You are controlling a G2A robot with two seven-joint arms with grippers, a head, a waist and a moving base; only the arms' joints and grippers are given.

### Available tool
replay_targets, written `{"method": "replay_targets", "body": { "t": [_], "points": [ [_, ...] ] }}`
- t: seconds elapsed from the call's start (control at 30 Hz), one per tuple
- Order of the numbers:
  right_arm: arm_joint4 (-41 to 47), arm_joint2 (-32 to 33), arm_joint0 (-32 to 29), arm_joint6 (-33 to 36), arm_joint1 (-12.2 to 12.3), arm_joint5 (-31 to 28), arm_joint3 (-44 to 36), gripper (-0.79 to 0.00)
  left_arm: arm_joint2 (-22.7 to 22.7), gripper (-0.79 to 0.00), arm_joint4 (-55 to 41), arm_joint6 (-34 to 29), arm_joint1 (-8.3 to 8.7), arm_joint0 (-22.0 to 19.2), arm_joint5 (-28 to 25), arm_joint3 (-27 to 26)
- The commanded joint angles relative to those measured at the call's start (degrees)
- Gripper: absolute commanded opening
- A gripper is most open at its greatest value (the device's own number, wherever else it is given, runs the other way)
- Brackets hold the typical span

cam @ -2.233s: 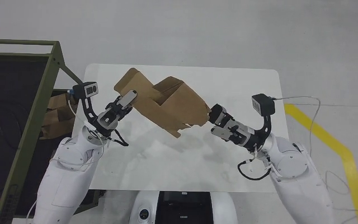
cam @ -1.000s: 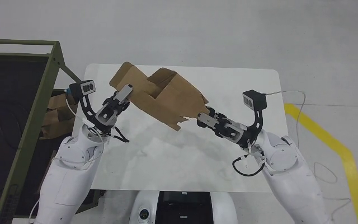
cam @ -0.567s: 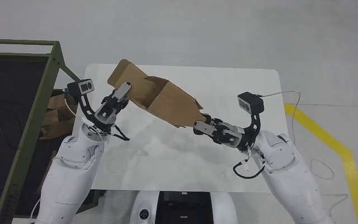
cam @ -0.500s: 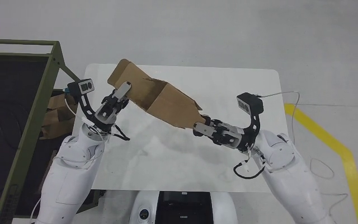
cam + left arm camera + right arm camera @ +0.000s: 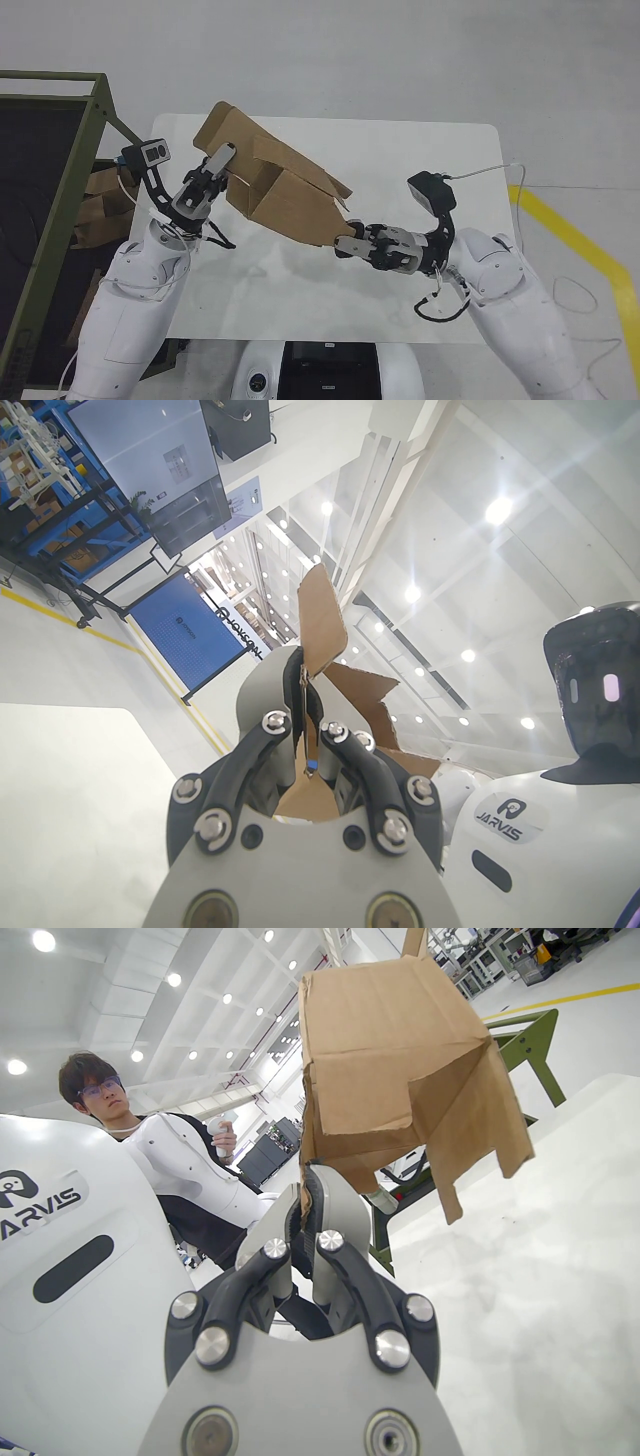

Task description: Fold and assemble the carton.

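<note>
A brown cardboard carton (image 5: pixel 275 185) hangs above the white table (image 5: pixel 420 150), partly opened into a tube with loose flaps. My left gripper (image 5: pixel 226 165) is shut on its flap edge at the left end; in the left wrist view the carton (image 5: pixel 322 620) is pinched as a thin sheet in that gripper (image 5: pixel 302 682). My right gripper (image 5: pixel 343 243) is shut on the carton's lower right corner. The right wrist view looks up into the open carton (image 5: pixel 390 1048), its edge clamped in that gripper (image 5: pixel 305 1198).
A green metal frame (image 5: pixel 60 150) stands along the table's left side, with brown cardboard (image 5: pixel 100 205) stacked beside it. A yellow floor line (image 5: pixel 570 235) runs to the right. The table surface under the carton is bare.
My right gripper has swung leftward and nearer the table's front with the carton's corner. The carton has turned, still a box-like tube. The left gripper stayed nearly still.
</note>
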Motion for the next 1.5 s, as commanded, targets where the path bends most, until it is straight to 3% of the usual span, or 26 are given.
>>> {"method": "replay_targets", "body": {
  "t": [0.0,0.07,0.2,1.03,1.47],
  "points": [
    [-0.1,-0.1,0.1,-0.2,0.0,0.0,0.0,-0.628,0.0,-0.785,0.0,0.0,-0.05,0.0,-0.1,0.0],
    [-0.2,-0.1,0.2,-0.4,0.0,0.1,0.0,-0.505,0.0,-0.785,0.0,0.1,-0.09,0.0,-0.2,0.0],
    [-0.1,-0.1,0.3,-0.6,0.1,0.2,0.0,-0.428,-0.1,-0.785,-0.1,0.1,-0.18,0.1,-0.2,0.0],
    [-1.1,-1.0,0.8,-5.4,0.0,2.5,2.1,-0.409,-0.7,-0.785,-0.3,0.3,-0.67,0.0,-0.6,-0.3],
    [-1.5,-1.4,1.1,-8.4,-0.2,1.8,1.5,-0.449,0.2,-0.785,0.3,0.1,-0.99,-0.6,-0.2,0.2]
  ]
}}
